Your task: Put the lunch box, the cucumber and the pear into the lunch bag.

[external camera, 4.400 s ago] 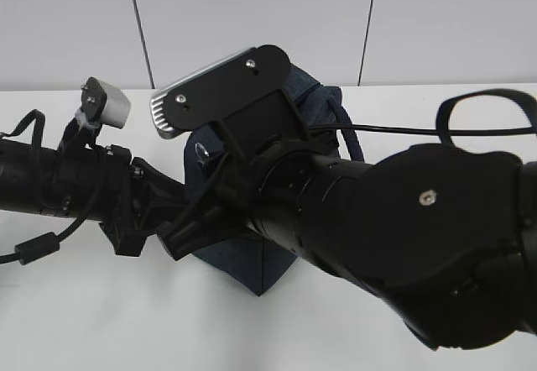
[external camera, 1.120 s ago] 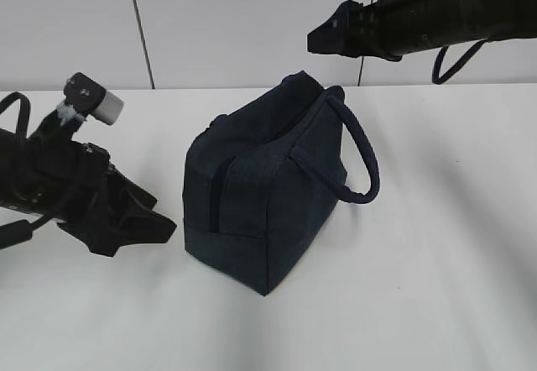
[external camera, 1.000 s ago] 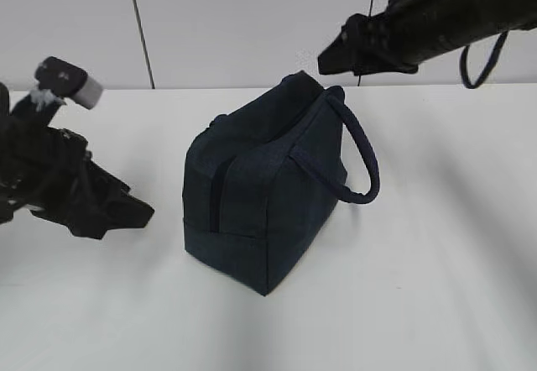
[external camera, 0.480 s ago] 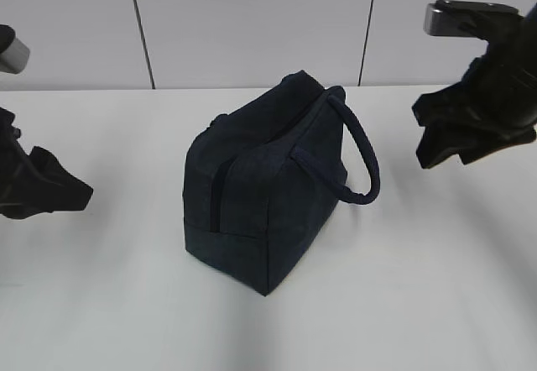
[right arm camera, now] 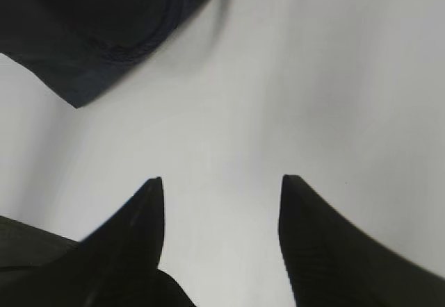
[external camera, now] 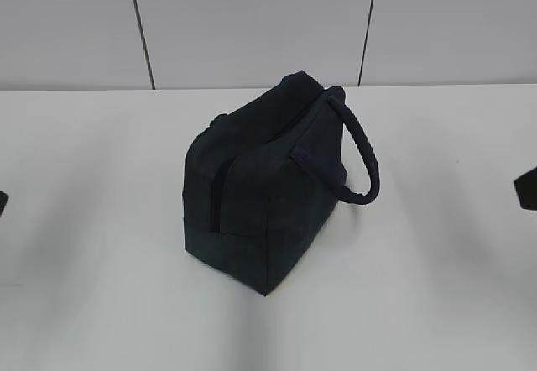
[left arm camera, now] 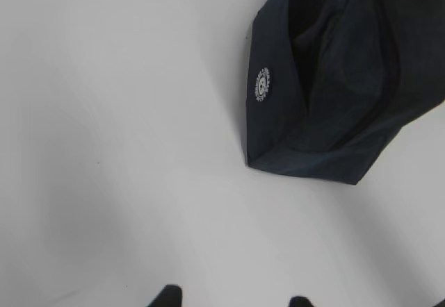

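The dark navy lunch bag (external camera: pixel 264 182) stands upright in the middle of the white table, its zipper line running over the top and its padded loop handle (external camera: pixel 362 157) hanging to the right. It also shows in the left wrist view (left arm camera: pixel 334 78) at the top right, and one corner of it shows in the right wrist view (right arm camera: pixel 97 29). My left gripper (left arm camera: pixel 233 299) is open and empty over bare table left of the bag. My right gripper (right arm camera: pixel 221 182) is open and empty over bare table right of the bag. The lunch box, cucumber and pear are out of view.
The white table (external camera: pixel 436 304) runs to a grey panelled wall (external camera: pixel 252 18) at the back. A dark bit of the right arm (external camera: pixel 527 188) sits at the right edge of the exterior view, and a sliver of the left arm (external camera: pixel 2 203) at the left edge.
Both arms, earlier over and beside the bag, have drawn back outward, left arm to the left and right arm to the right and down, almost leaving the exterior view. The bag has not moved.
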You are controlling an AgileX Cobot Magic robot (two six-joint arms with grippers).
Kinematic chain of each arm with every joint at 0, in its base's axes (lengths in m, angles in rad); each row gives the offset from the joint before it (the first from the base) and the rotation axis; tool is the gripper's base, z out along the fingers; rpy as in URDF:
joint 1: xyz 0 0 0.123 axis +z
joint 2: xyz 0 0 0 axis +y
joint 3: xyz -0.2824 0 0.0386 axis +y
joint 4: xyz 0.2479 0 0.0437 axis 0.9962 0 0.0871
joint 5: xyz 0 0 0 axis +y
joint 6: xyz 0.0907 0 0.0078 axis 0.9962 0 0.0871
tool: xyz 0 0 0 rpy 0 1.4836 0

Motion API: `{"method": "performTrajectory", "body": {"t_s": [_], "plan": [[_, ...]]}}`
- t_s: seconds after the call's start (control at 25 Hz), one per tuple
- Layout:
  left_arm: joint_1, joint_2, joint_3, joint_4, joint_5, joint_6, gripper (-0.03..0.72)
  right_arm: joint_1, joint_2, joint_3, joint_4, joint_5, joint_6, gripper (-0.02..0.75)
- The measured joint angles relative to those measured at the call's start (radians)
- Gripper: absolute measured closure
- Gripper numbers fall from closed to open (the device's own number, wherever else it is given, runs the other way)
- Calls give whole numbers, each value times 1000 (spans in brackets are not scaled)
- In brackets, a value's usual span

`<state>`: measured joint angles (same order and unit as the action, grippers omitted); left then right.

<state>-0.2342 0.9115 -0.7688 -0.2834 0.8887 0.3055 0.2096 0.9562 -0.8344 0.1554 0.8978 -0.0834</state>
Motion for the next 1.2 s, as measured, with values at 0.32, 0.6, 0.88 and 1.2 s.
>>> {"method": "performTrajectory", "body": {"t_s": [0.32,0.6,0.88,1.2], "plan": [[0,-350,52,81,150,-62,436,0,-384,150,-37,79,-22,328],[0,-640,136,169,206,-124,447,0,-685,213,-104,218,-24,328],[0,-803,238,224,225,-196,454,0,-894,317,-155,277,-26,328],[0,-915,238,290,226,-284,456,0,-974,336,-182,263,19,328]]}}
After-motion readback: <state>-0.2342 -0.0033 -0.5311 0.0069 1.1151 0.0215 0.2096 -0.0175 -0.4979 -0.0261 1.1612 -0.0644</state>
